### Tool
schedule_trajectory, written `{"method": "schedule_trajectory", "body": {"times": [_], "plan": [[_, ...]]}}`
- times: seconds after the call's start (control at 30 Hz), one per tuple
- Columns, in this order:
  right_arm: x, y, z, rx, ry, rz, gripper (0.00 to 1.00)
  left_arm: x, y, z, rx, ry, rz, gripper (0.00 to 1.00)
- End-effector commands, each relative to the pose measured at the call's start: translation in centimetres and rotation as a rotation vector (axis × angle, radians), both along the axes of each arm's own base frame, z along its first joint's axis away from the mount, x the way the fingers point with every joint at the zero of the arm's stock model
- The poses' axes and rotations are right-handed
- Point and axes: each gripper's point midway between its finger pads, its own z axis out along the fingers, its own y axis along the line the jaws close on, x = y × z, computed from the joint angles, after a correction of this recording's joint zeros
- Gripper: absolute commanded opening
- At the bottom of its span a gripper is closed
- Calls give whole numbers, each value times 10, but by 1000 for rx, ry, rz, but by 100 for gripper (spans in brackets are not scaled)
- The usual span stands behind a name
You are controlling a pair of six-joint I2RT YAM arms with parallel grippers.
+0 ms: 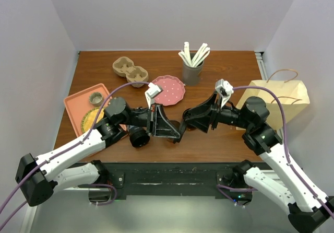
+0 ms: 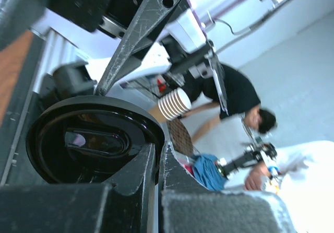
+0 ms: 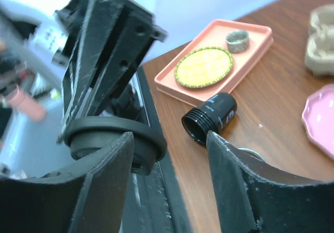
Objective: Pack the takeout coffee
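I read the left end effector (image 2: 158,157) clamped on the round black plastic lid (image 2: 88,139). The right end effector (image 3: 169,139) stands with fingers apart beside it. The black cylindrical cup (image 3: 211,115) lies sideways on the wooden worktop (image 3: 276,118), near the salmon tray (image 3: 250,60).

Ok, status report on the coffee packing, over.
Left gripper shut on lid. Right gripper open beside it. Cup on its side, no lid. Nothing seen blocking.
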Motion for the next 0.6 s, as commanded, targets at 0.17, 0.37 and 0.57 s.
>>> {"method": "schedule_trajectory", "body": {"times": [0.17, 0.37, 0.57], "plan": [[-3, -11, 12, 137, 260, -130, 50, 48, 10, 41, -123, -124, 244, 0], [-1, -9, 6, 167, 334, -131, 46, 47, 11, 54, -186, -110, 239, 0], [7, -6, 18, 238, 377, -151, 50, 42, 16, 66, -246, -81, 232, 0]]}}
